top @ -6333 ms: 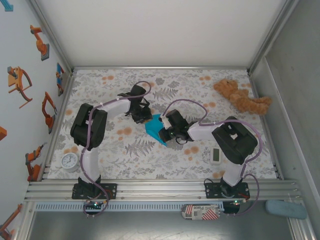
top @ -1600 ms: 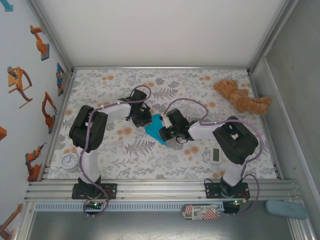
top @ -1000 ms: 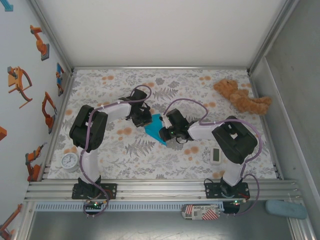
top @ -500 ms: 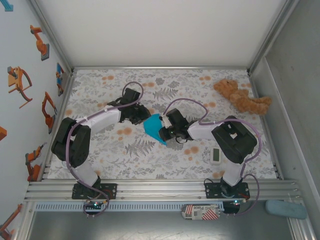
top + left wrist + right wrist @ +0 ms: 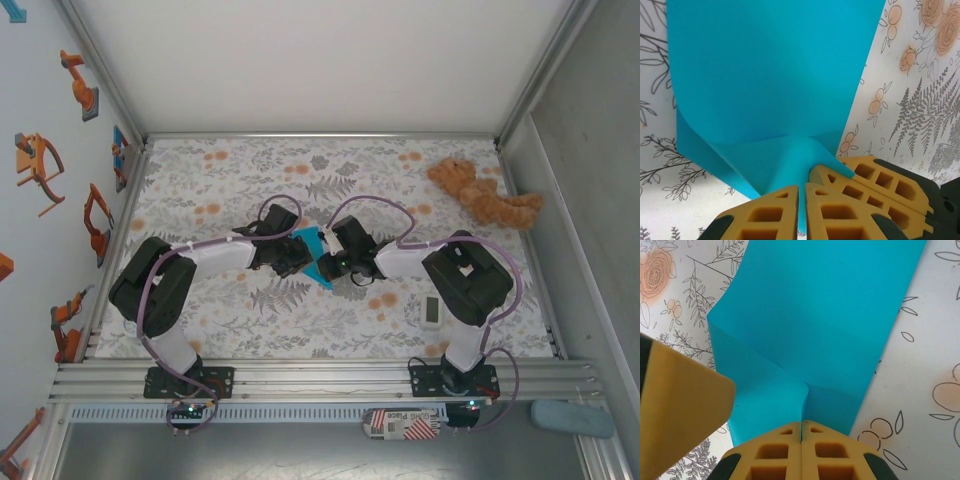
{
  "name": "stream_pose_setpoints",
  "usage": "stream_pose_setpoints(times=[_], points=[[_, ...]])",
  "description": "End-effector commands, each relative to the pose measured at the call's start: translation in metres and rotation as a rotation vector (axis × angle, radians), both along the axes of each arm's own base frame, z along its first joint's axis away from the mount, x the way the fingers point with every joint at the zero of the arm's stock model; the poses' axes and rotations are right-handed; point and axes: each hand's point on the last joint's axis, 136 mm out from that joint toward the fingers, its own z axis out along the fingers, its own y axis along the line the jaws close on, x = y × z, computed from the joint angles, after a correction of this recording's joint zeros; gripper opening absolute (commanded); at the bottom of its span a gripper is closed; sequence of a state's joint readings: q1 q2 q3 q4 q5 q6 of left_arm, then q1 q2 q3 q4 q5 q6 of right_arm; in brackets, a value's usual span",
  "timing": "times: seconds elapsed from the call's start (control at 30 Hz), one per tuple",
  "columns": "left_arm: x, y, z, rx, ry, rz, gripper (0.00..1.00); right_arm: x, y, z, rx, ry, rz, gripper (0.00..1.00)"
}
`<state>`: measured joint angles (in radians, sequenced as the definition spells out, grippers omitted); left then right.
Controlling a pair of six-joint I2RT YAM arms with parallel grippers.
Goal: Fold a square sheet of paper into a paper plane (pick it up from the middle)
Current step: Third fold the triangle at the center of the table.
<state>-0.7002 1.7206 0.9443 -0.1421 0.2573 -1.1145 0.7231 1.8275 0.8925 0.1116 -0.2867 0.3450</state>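
- The left pincer (image 5: 801,196) is slightly open over the near edge of the blue paper (image 5: 770,75). In its wrist view a thin sliver of blue shows between its two yellow fingers (image 5: 772,212).
- The right pincer (image 5: 801,429) is clamped shut on the paper, its fingers pressed flat together. The paper puckers into a small ridge just above the tips.
- The two pincers are just beside each other. Each wrist view shows a yellow finger of the other pincer close alongside.
- From the grip, the paper spreads away as a broad smooth sheet. One side curls upward, and a lower layer shows beneath it.
- From above, the left pincer (image 5: 297,257) and right pincer (image 5: 330,262) meet near the middle of the counter (image 5: 240,170), with the paper (image 5: 312,243) between them and partly hidden by them.
- The counter has a pattern of grey leaves and orange flowers.
- A brown teddy bear (image 5: 482,194) lies in the far right corner, well apart from the paper.
- A small white timer (image 5: 432,310) sits near the right arm's base.
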Motion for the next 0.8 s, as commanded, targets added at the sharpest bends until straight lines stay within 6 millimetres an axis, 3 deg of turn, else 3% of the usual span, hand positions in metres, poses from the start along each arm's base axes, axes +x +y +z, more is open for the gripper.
stream_pose_setpoints(times=[0.0,0.77], points=[[0.001,-0.004,-0.006,-0.005,0.012,0.015,0.12,-0.003,-0.008,-0.014,-0.043,0.050,-0.018,0.00],[-0.010,0.008,-0.034,0.062,0.074,0.012,0.10,-0.003,-0.008,-0.015,-0.043,0.052,-0.019,0.00]])
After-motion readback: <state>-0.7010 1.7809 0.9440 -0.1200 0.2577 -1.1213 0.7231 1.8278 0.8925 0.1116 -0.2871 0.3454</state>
